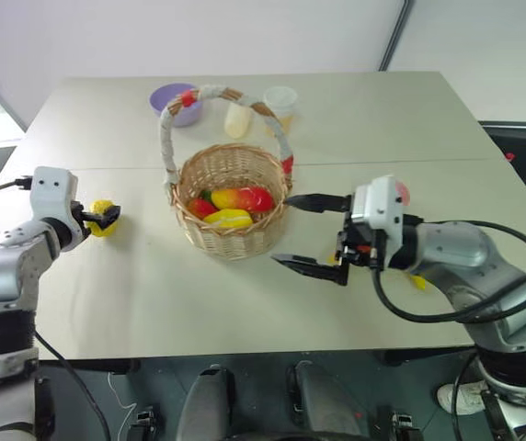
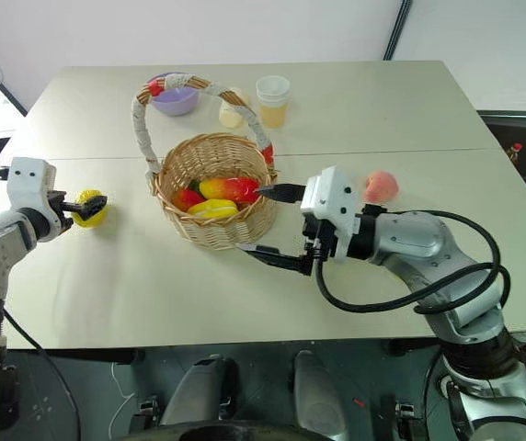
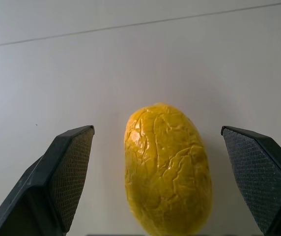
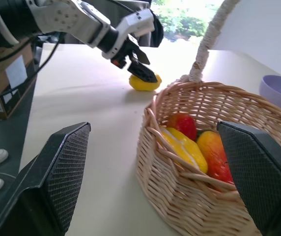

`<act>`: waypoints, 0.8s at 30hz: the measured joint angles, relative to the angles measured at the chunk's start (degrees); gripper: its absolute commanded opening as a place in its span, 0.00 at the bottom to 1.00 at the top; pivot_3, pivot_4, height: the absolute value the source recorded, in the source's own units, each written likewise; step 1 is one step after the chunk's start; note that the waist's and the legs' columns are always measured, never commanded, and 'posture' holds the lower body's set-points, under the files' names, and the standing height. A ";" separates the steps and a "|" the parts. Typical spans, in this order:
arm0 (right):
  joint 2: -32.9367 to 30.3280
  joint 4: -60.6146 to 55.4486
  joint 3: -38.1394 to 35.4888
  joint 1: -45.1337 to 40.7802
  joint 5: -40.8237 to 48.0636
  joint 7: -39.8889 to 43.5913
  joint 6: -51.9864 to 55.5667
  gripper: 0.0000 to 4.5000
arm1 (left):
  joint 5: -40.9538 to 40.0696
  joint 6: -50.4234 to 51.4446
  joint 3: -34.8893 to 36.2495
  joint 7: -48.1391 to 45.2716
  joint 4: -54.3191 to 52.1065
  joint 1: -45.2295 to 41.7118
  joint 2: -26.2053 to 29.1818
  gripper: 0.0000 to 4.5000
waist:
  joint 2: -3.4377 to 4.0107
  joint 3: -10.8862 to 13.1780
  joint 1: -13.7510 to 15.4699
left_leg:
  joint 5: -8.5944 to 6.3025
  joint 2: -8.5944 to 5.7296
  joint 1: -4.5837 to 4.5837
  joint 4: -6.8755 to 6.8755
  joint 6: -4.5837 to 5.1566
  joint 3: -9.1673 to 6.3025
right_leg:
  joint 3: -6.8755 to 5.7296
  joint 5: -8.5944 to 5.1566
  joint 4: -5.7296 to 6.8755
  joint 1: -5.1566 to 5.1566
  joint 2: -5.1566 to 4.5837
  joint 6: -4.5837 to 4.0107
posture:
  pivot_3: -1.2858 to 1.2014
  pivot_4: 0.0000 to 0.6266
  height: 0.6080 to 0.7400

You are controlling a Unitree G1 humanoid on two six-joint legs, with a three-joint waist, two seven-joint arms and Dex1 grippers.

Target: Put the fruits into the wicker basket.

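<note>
1. Nearest to me, the right pincer (image 2: 270,225) is hanging level over the desk (image 2: 153,294), pointing toward nine o'clock with its two black fingers spread wide and nothing between them. One fingertip is sitting at the near rim of the wicker basket (image 2: 212,225), the other lower down just beside the basket's near wall; I cannot tell whether either is touching the weave.
2. Behind that arm, at about three o'clock from the basket, a pink-orange peach (image 2: 381,186) is lying on the desk, well apart from the basket.
3. Over at nine o'clock from the basket, the left pincer (image 1: 105,219) is reaching down at a yellow lemon (image 1: 103,220) that is resting on the desk. In the left wrist view its fingers (image 3: 67,172) are standing wide open on either side of the lemon (image 3: 167,177), with clear gaps, so nothing is gripped.
4. In the middle of the desk the wicker basket is standing upright, its white-wrapped handle (image 2: 143,119) with red bands arching high. Inside are lying a yellow fruit (image 2: 210,209), a red-and-yellow fruit (image 2: 229,188) and a small red one (image 2: 186,198).
5. Farther off, around twelve o'clock from the basket, a small purple bowl (image 2: 177,99), a pale cream oblong object (image 2: 232,112) and a translucent cup (image 2: 273,99) are sitting in a row near the desk's far edge.
</note>
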 measured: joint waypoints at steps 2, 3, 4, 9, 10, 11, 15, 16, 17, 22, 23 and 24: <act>0.15 0.00 0.93 -0.02 -0.59 -0.31 -0.02 0.96 | 0.85 0.46 -1.64 -0.29 2.31 -1.51 -0.06 0.99 | -0.01 -0.01 0.09 | 0.00 -0.02 0.00 0.00 0.00 -0.02 | -0.01 0.00 0.00 0.00 -0.01 0.00 | 0.52 0.24 1.00; 0.29 0.00 1.25 -0.02 -0.91 -0.51 -0.02 0.96 | 1.43 0.54 -2.33 -0.33 4.03 -2.59 -0.20 0.99 | -0.01 -0.01 0.10 | 0.00 -0.04 0.00 0.00 0.00 -0.02 | -0.01 0.00 0.01 0.00 -0.02 0.00 | 0.52 0.24 1.00; 0.46 0.00 1.47 -0.01 -1.04 -0.63 -0.02 0.96 | 1.79 0.52 -2.62 -0.39 5.08 -3.10 -0.24 0.99 | -0.03 0.00 0.08 | 0.00 -0.04 0.00 0.00 0.00 -0.03 | -0.01 0.00 0.01 0.00 -0.01 0.00 | 0.52 0.24 1.00; 1.07 -0.01 1.65 -0.02 -1.88 -1.79 -0.02 1.00 | 3.51 -1.08 -4.41 -1.72 10.73 -6.09 -0.78 0.87 | -0.03 0.00 0.03 | 0.00 -0.09 0.00 0.00 -0.01 -0.03 | -0.02 0.00 0.04 -0.01 -0.02 0.00 | 0.52 0.24 1.00; 1.19 -0.01 1.69 -0.01 -2.02 -1.92 -0.01 1.00 | 3.65 -1.60 -4.40 -1.79 11.46 -6.46 -1.01 0.80 | -0.03 0.00 0.04 | 0.01 -0.09 0.00 0.01 -0.01 -0.03 | -0.01 0.00 0.05 -0.01 -0.02 0.00 | 0.52 0.24 1.00; 1.28 -0.02 1.73 -0.01 -2.09 -2.10 -0.01 1.00 | 3.73 -2.32 -4.40 -1.91 12.09 -6.67 -1.26 0.68 | -0.03 0.00 0.02 | 0.01 -0.09 0.00 0.01 -0.01 -0.03 | -0.01 0.00 0.05 -0.01 -0.03 0.00 | 0.52 0.24 1.00; 1.50 -0.02 1.74 -0.01 -2.26 -2.56 -0.02 1.00 | 3.78 -2.54 -4.10 -2.17 12.30 -6.71 -1.58 0.40 | -0.03 0.00 -0.02 | 0.01 -0.07 0.00 0.02 -0.01 -0.04 | -0.01 0.00 0.07 -0.02 -0.03 0.00 | 0.52 0.24 1.00; 1.62 -0.02 1.75 -0.01 -2.45 -2.60 -0.03 1.00 | 3.82 -2.30 -3.96 -2.12 11.89 -6.41 -1.47 0.40 | -0.03 0.00 -0.07 | 0.01 -0.07 0.00 0.02 -0.01 -0.03 | -0.01 0.00 0.07 -0.02 -0.03 0.01 | 0.52 0.24 1.00; 1.80 -0.02 1.77 -0.01 -2.68 -2.63 -0.06 1.00 | 3.83 -2.11 -3.92 -2.14 11.30 -5.98 -1.23 0.40 | -0.03 0.00 -0.12 | 0.01 -0.06 0.00 0.02 -0.01 -0.03 | -0.01 0.00 0.07 -0.03 -0.03 0.01 | 0.52 0.24 1.00; 1.87 0.44 1.75 -0.13 -3.67 -2.26 -0.72 1.00 | 0.54 -1.30 1.22 -5.84 1.58 0.76 0.75 0.40 | -0.08 0.03 -0.22 | 0.01 0.02 -0.07 0.01 -0.02 -0.03 | 0.01 0.00 0.06 -0.10 -0.11 0.00 | 0.52 0.24 1.00; 1.62 1.01 1.56 -0.18 -3.85 -1.87 -0.95 1.00 | -2.32 -1.46 3.21 -9.22 -3.82 3.18 1.58 0.40 | -0.17 0.06 -0.16 | 0.02 0.04 -0.12 0.01 -0.04 -0.03 | 0.01 0.00 0.05 -0.12 -0.18 -0.01 | 0.52 0.24 1.00; 1.18 1.71 1.43 -0.32 -3.99 -1.51 -1.09 1.00 | -4.84 -1.88 4.43 -12.28 -8.72 4.57 2.22 0.40 | -0.19 0.07 -0.06 | 0.02 0.04 -0.12 0.01 -0.06 -0.04 | 0.00 0.00 0.03 -0.12 -0.24 -0.02 | 0.52 0.24 1.00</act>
